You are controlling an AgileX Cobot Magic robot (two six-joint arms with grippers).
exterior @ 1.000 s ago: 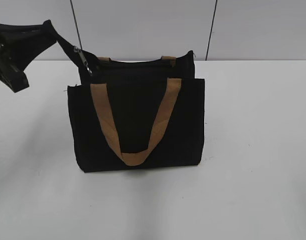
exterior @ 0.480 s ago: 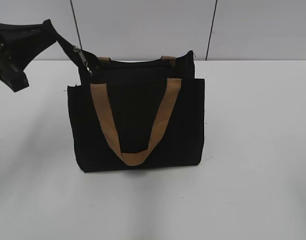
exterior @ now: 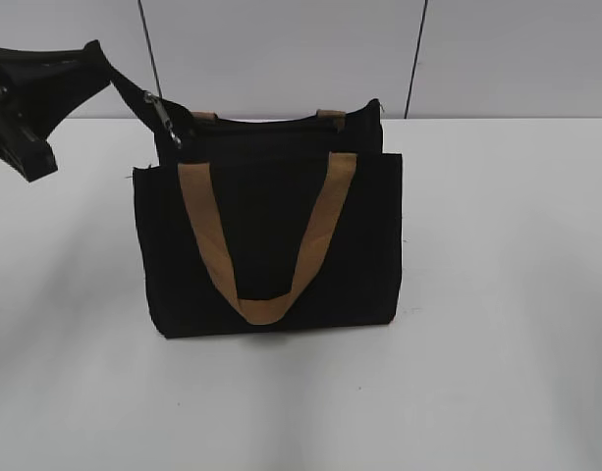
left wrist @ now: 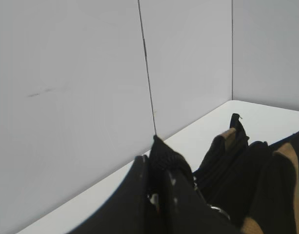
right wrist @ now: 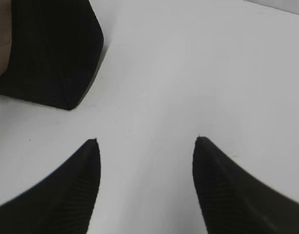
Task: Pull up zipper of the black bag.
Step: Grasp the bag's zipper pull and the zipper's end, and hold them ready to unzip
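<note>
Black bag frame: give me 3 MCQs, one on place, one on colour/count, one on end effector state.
1. Where does the zipper's metal pull sit on the black bag in the exterior view?
A. at its upper left corner
B. in the middle of the front pocket
C. at its lower right corner

2. What colour are the strap handles?
A. red
B. tan-brown
C. white

3. How does the right end effector stand?
A. shut on a handle
B. shut on the zipper
C. open over bare table

Answers:
1 A: the zipper hangs at the top left corner, beside the left end effector, which is pinched on black fabric there.
2 B: the front strap handle is tan-brown.
3 C: the right end effector has its fingers spread, only white table between them.
</note>
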